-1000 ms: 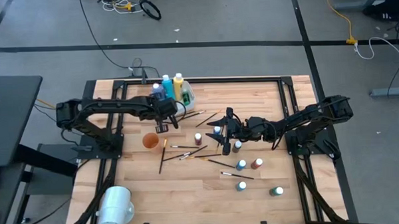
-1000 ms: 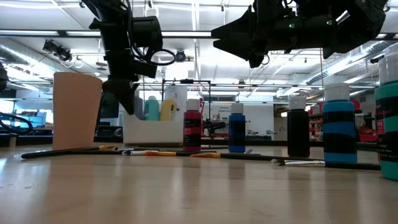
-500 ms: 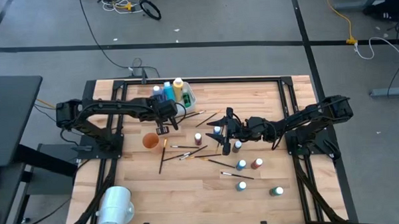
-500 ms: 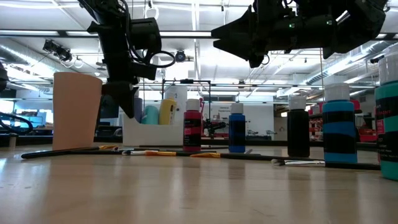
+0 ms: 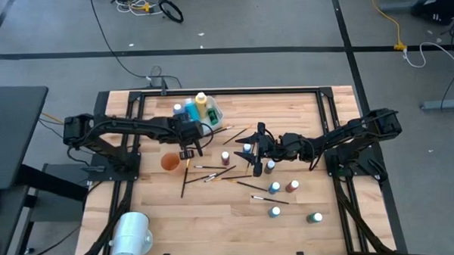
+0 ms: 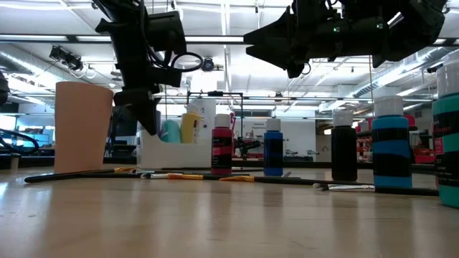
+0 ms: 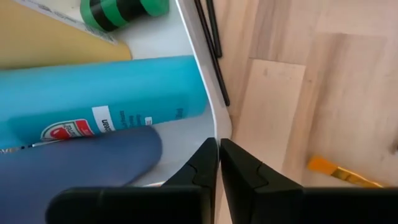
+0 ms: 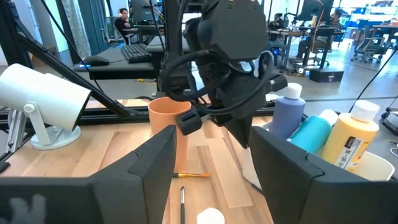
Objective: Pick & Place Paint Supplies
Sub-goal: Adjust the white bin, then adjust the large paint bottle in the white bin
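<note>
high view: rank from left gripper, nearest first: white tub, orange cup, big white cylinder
1. White rectangular tub, its rim in the left gripper, holding bottles.
2. Orange cup, beside it toward the front-left.
3. Large white cylinder, front-left corner.

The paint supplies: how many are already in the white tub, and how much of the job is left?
Done: the white tub holds a few bottles, among them a yellow bottle and a teal bottle.

In hand: the white tub, by its rim. The left gripper is shut on the tub's rim, near the orange cup. The right gripper is open above the scattered supplies.

Left: roughly eight bottles, such as the red bottle, and the brushes on the table.
</note>
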You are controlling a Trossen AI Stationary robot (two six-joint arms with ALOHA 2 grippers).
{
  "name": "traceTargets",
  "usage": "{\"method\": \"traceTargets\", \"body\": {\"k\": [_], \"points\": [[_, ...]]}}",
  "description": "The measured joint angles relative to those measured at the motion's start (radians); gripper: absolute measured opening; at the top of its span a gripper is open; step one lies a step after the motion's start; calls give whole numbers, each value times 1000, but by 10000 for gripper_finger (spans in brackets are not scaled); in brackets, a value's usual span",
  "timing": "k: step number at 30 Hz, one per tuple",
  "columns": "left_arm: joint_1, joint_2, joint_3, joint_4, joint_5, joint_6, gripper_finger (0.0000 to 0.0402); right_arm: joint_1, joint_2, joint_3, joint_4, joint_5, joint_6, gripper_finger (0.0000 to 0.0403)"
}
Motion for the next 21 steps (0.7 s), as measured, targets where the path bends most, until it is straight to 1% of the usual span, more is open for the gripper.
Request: {"method": "traceTargets", "body": {"k": [5, 6, 9, 12, 17, 21], "points": [[-24, 2, 4, -11, -71, -37, 42, 0, 0, 0, 0, 0, 0, 205], [-26, 2, 10, -10, -72, -50, 48, 0, 0, 0, 0, 0, 0, 205], [-31, 2, 35, -3, -29, -80, 67, 0, 0, 0, 0, 0, 0, 205], [-40, 2, 69, -4, -36, -82, 88, 0, 0, 0, 0, 0, 0, 205], [-43, -2, 149, -3, -123, -90, 125, 0, 0, 0, -6, 0, 0, 205], [-12, -27, 229, -4, -171, -88, 141, 0, 0, 0, -16, 0, 0, 205]]}}
